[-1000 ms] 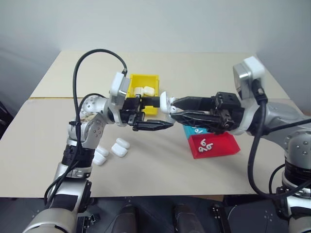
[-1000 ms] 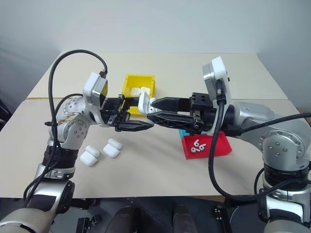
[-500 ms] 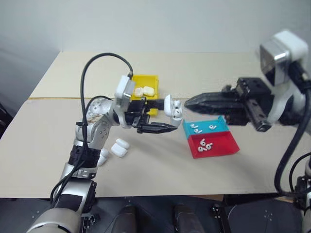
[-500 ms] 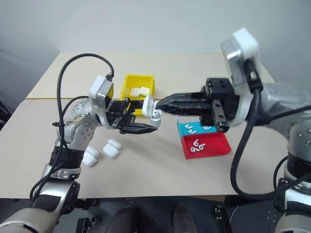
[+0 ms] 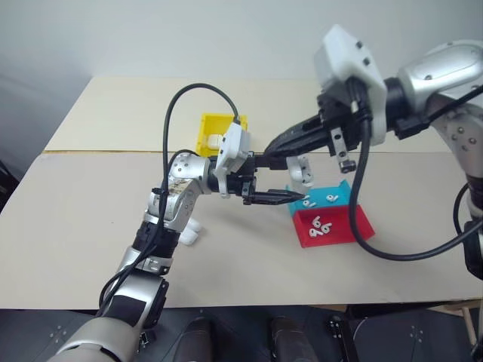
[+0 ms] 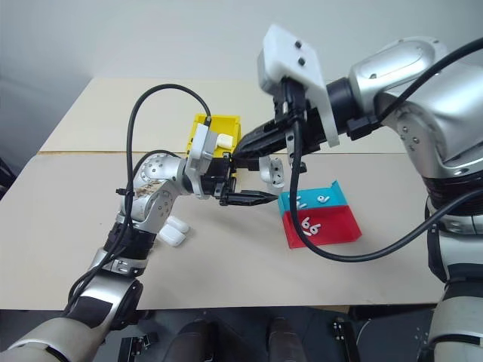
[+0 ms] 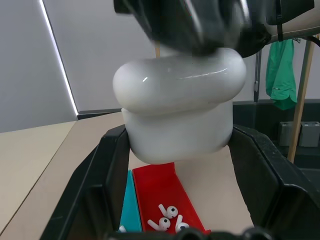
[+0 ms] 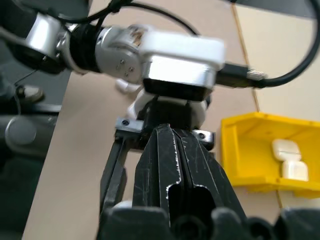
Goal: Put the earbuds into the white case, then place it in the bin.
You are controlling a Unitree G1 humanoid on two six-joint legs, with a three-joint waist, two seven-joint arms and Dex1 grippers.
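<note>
the right gripper, fingers pressed together, has swung up and over from beside the white case and is now pushing down on its lid, which still stands open, and the earbuds are likely inside. the left gripper is still clamping the case above the table. the yellow bin is holding other white cases, and loose earbuds are lying in the red tray and the cyan tray.
</note>
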